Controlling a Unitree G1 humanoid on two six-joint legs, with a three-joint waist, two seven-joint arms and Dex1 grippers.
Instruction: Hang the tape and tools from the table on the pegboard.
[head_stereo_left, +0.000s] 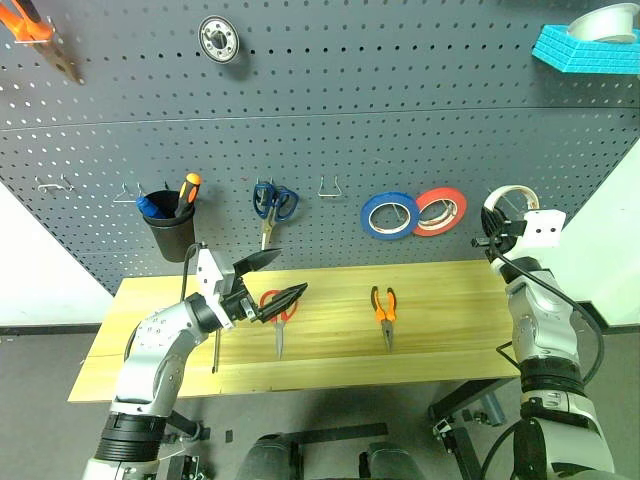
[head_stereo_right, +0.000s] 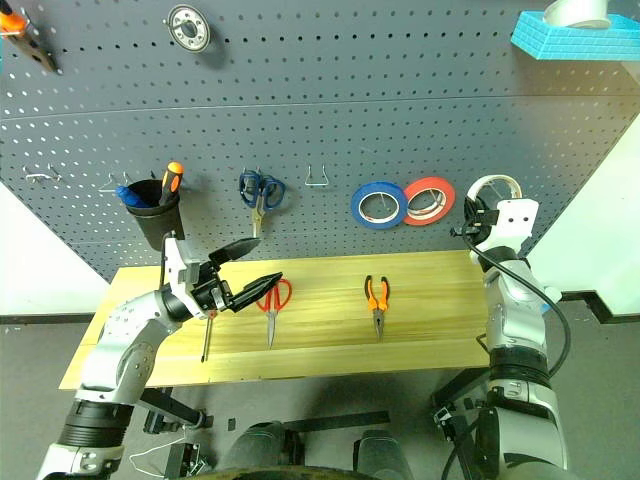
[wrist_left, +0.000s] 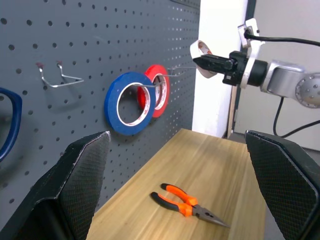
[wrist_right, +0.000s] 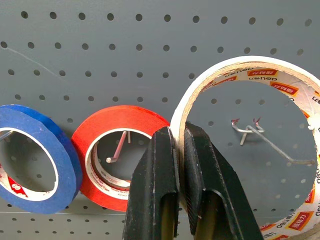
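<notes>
My right gripper (wrist_right: 180, 135) is shut on the rim of the off-white tape (wrist_right: 250, 67), held upright close in front of the dark grey pegboard (head_stereo_left: 330, 120). A bare metal hook (wrist_right: 260, 135) shows through the roll's hole. My left gripper (head_stereo_left: 290, 271) hangs open and empty above the left part of the wooden table (head_stereo_left: 450, 320). The red-handled scissors (head_stereo_left: 279, 325) lie just beneath it. The orange-and-black pliers (head_stereo_left: 384, 308) lie flat at mid-table. A thin screwdriver (head_stereo_left: 216, 345) lies under my left forearm, its handle mostly hidden.
A blue tape roll (head_stereo_left: 390, 215) and a red-orange roll (head_stereo_left: 440, 210) hang on hooks left of the held tape. Blue-handled scissors (head_stereo_left: 272, 205), a black cup with screwdrivers (head_stereo_left: 168, 222) and an empty hook (head_stereo_left: 332, 188) sit further left. A blue tray (head_stereo_left: 585, 45) is mounted top right.
</notes>
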